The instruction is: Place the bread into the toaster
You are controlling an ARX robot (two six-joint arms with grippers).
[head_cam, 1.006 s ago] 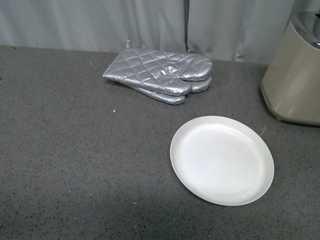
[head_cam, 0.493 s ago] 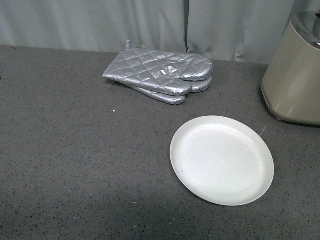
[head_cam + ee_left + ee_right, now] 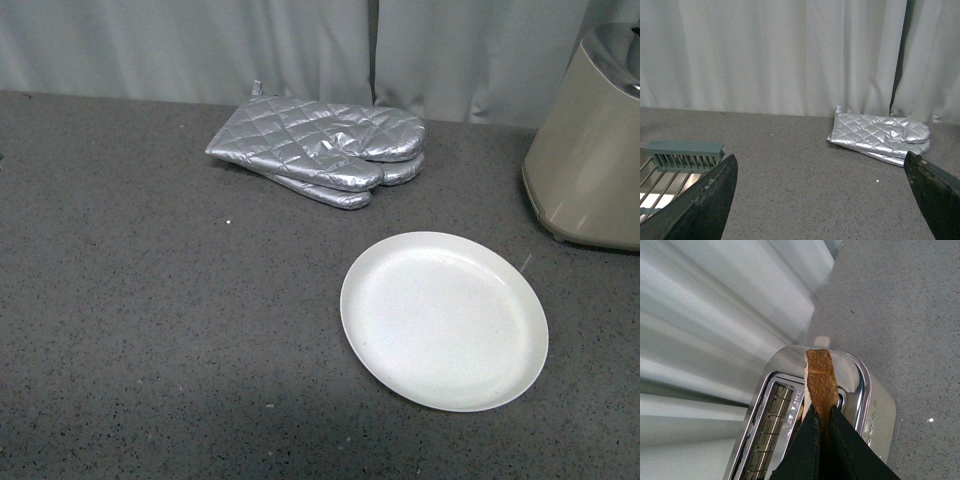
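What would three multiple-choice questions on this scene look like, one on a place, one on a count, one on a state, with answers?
1. Where is the bread?
A. On the plate
B. In the right pincer, above the toaster
C. Under the mitts

2. How many slots show in the toaster's top?
A. One
B. Two
C. Four

3. How is the left pincer?
A. Open, holding nothing
B. Shut on a mitt
C. Shut on the rack

Answers:
1 B: the right pincer clamps the bread edge-on over the toaster, and the plate is bare.
2 B: two wire-lined slots lie side by side in the silver top.
3 A: the fingers of the left pincer stand far apart, with the mitts lying beyond them.
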